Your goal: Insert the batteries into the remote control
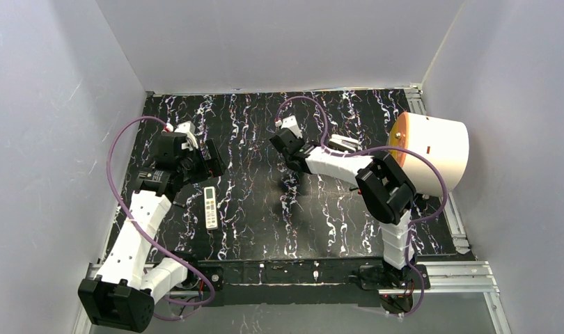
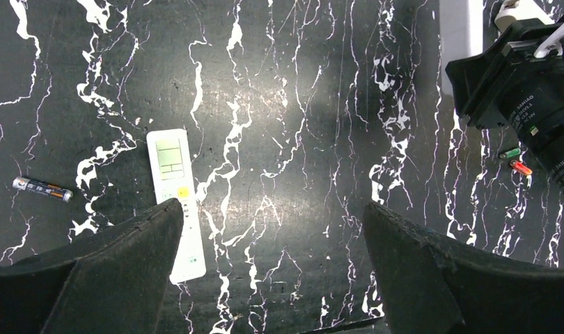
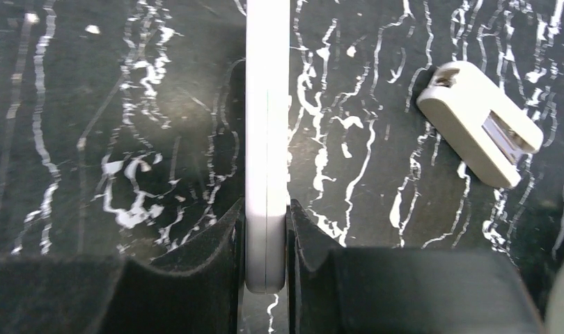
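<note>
Nearest the bases, the remote (image 2: 173,188) lies flat and face up on the black marbled surface (image 2: 300,104). It is slim and white, with a pale screen at its far end and a yellow button below that; its battery bay does not show. Near it to the left, not touching, lies one battery (image 2: 42,189) on its side, a tiny dark cylinder with an orange band and silvery ends.

The left pincer (image 2: 272,209) hangs above with jaws wide and nothing between them. The remote's near end runs under one of its fingers, and the battery sits outside the jaws, off to the left.

Farther out, the right pincer (image 3: 265,209) is narrowed onto a thin white slab (image 3: 267,104), held edge-on and reaching away past the fingertips. Near it on the surface lies a pale slotted piece (image 3: 481,122).

At the far right a white drum (image 1: 439,149) lies on its side, orange end toward the arms. What it holds cannot be told.
</note>
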Robot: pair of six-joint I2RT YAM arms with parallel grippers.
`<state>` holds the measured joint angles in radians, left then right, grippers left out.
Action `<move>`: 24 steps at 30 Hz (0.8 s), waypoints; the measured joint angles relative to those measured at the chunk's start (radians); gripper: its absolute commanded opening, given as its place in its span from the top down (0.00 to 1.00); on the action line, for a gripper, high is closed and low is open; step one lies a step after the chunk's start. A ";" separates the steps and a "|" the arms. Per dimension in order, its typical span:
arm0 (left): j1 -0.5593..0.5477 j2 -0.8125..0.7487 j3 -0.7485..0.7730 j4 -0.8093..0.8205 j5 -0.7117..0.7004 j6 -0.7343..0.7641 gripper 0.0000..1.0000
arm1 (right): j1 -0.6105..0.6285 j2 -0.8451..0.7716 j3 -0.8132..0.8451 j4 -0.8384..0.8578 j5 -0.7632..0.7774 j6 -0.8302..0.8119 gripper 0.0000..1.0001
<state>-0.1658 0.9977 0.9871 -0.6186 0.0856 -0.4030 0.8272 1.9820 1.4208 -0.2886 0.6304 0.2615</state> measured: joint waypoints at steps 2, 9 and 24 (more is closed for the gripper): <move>0.000 0.000 -0.007 0.000 -0.001 -0.001 0.02 | 0.004 0.017 0.003 -0.002 0.045 -0.010 0.99; 0.000 0.037 -0.014 -0.021 -0.040 -0.019 0.02 | 0.013 0.094 0.013 -0.048 0.156 -0.029 0.99; 0.001 0.062 -0.092 -0.042 -0.132 -0.078 0.02 | 0.038 0.101 0.039 -0.084 0.084 -0.024 0.51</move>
<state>-0.1646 1.0595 0.8951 -0.6601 -0.0460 -0.4808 0.8650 2.0830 1.4597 -0.3725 0.7147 0.2375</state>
